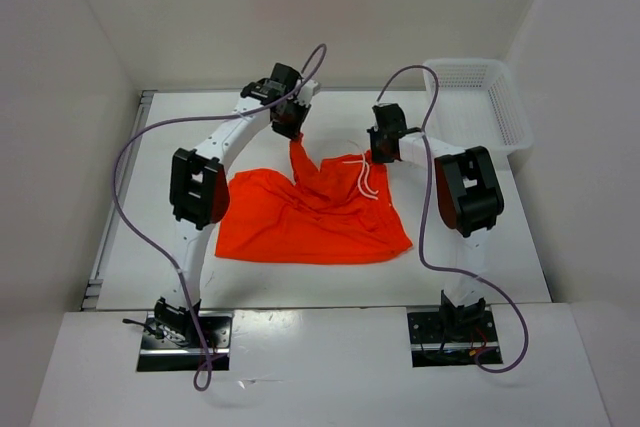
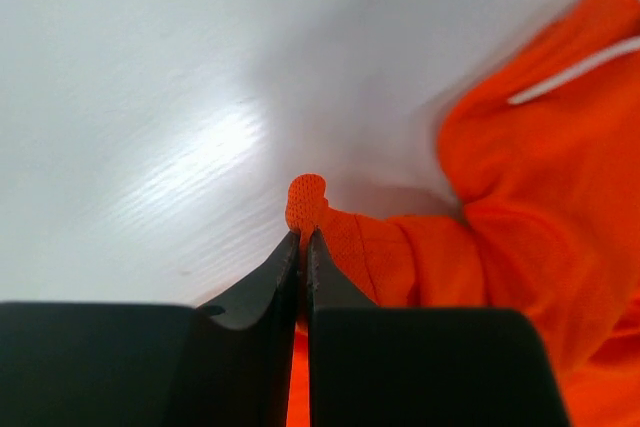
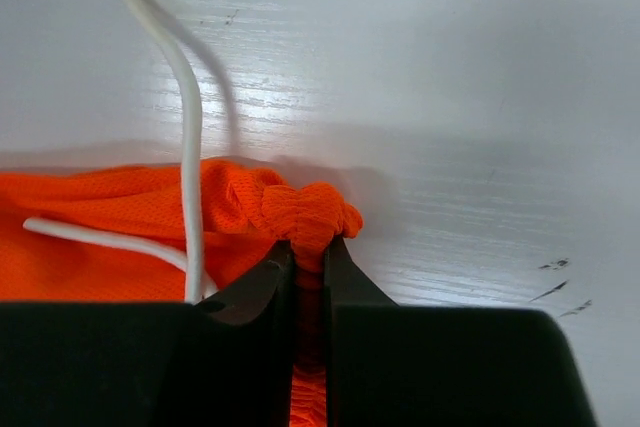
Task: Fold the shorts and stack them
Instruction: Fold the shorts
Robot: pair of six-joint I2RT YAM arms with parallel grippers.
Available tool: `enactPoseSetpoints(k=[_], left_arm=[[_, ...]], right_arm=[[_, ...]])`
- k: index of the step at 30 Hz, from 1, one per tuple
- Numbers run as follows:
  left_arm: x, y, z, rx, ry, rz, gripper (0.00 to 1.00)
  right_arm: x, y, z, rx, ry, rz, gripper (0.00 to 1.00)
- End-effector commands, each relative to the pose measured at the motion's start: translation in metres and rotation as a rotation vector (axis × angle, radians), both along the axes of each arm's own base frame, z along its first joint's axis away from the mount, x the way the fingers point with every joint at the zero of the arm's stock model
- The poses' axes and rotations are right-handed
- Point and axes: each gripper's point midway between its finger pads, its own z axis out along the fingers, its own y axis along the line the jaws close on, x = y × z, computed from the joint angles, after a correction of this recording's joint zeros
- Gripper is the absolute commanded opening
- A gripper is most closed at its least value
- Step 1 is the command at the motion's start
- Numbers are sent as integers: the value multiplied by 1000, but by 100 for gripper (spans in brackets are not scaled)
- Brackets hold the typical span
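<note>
The bright orange shorts [image 1: 315, 212] lie spread on the white table, with the white drawstring [image 1: 362, 179] on their upper right part. My left gripper [image 1: 291, 130] is shut on a corner of the shorts [image 2: 306, 202] and lifts a strip of fabric off the table at the back. My right gripper [image 1: 379, 154] is shut on a bunched fold of the shorts [image 3: 310, 217] at the waistband edge, low over the table. The drawstring [image 3: 185, 147] curls up beside it in the right wrist view.
A white plastic mesh basket [image 1: 480, 102] stands at the back right corner. White walls close in the table on three sides. Purple cables loop from both arms.
</note>
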Motion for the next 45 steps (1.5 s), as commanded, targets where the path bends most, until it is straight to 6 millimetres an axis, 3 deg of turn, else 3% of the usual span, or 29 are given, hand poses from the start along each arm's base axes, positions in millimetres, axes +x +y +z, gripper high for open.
enactPoseSetpoints(k=[1,4,8,10,12,13,15,16,17,19,20,22,23,25,28,30,31,34,37,38,39,41,42,44,45], left_arm=[[33,59,65,39,-174,153,8],[44,103,89,104,-243,269,8],[38,139,115,112,-267,337,11],[29,146,124,112,-269,347,13],[18,156,135,112,-274,361,13],[9,161,123,119,-236,361,13],[-9,161,128,109,-226,350,13],[-25,161,105,122,-156,336,13],[-37,160,109,109,-151,326,13],[-63,154,86,103,-71,290,13],[-91,152,58,131,11,268,13],[-119,150,30,162,95,242,13],[-142,153,4,179,178,230,13],[-162,153,-10,175,233,217,13],[-193,155,-38,190,343,201,16],[-207,151,-43,184,389,182,21],[-211,150,-46,182,414,177,41],[-205,145,-36,158,404,170,61],[-166,136,6,102,233,174,78],[-144,131,29,73,145,176,83],[-132,128,31,68,129,176,89],[-106,130,37,57,74,195,90],[-94,127,24,62,88,195,90],[-66,126,26,40,52,205,90],[-55,122,5,43,86,200,90]], right_arm=[[31,6,75,-29,-204,85,0],[33,10,115,-69,-295,202,0],[11,13,134,-68,-296,331,0],[1,17,140,-44,-293,400,0],[-12,21,158,-49,-318,486,0],[-20,22,168,-52,-332,519,0],[-40,26,166,-60,-314,641,0],[-49,28,166,-61,-313,685,0],[-67,26,159,-64,-287,733,0],[-85,27,148,-96,-270,813,0],[-101,27,131,-105,-231,847,0],[-123,36,113,-172,-208,955,0],[-146,44,98,-195,-177,1025,0],[-166,43,82,-255,-149,1098,0],[-179,44,77,-269,-145,1129,0],[-184,45,74,-302,-147,1158,0],[-184,41,71,-326,-138,1157,0],[-188,39,69,-320,-129,1149,0],[-186,40,70,-316,-136,1141,0],[-187,41,70,-307,-137,1146,0],[-187,41,70,-307,-137,1146,0],[-187,41,70,-307,-137,1146,0],[-187,41,70,-307,-137,1146,0],[-186,43,67,-295,-129,1130,0],[-186,42,60,-294,-106,1133,0]])
